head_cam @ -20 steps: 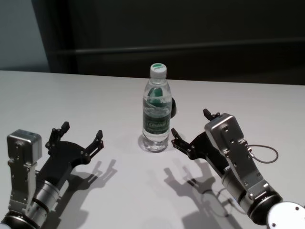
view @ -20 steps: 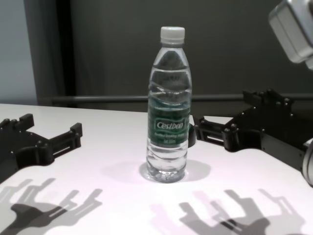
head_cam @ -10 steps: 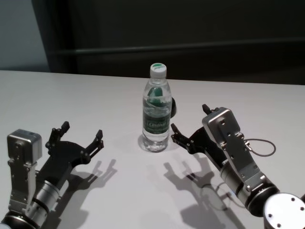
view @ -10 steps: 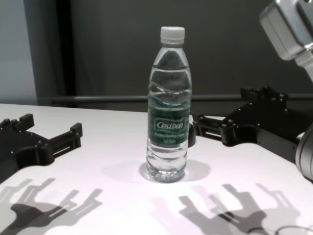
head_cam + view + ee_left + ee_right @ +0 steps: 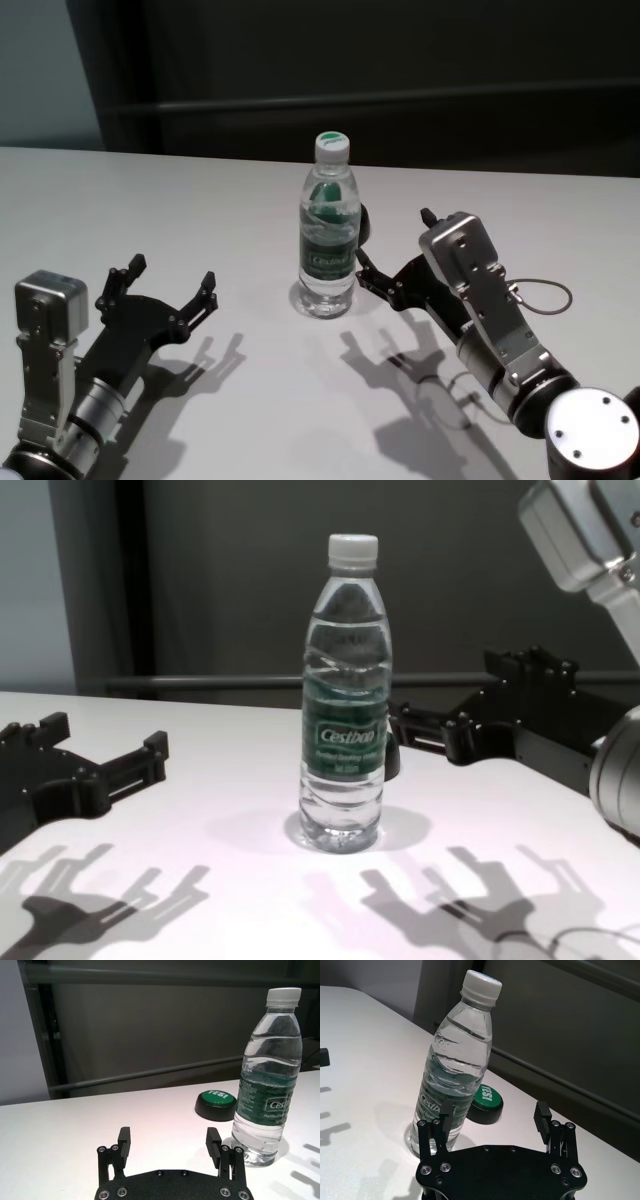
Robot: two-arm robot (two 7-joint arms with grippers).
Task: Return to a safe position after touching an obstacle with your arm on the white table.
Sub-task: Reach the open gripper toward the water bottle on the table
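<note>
The clear water bottle (image 5: 328,235) with a white cap and green "Cestbon" label stands upright on the white table (image 5: 180,200). It also shows in the chest view (image 5: 345,700), the left wrist view (image 5: 267,1080) and the right wrist view (image 5: 455,1070). My right gripper (image 5: 392,238) is open and empty, low over the table just right of the bottle. One finger (image 5: 446,1112) reaches right up to the bottle's side; I cannot tell whether it touches. My left gripper (image 5: 172,272) is open and empty at the near left, well apart from the bottle.
A small dark round button with a green top (image 5: 216,1102) sits on the table just behind the bottle, in front of the right gripper's opening (image 5: 486,1101). A thin cable (image 5: 545,295) loops off the right arm. A dark wall runs behind the table's far edge.
My right gripper has moved left and forward, so its near finger now reaches the bottle's side. The bottle still stands in place. The left arm has not moved.
</note>
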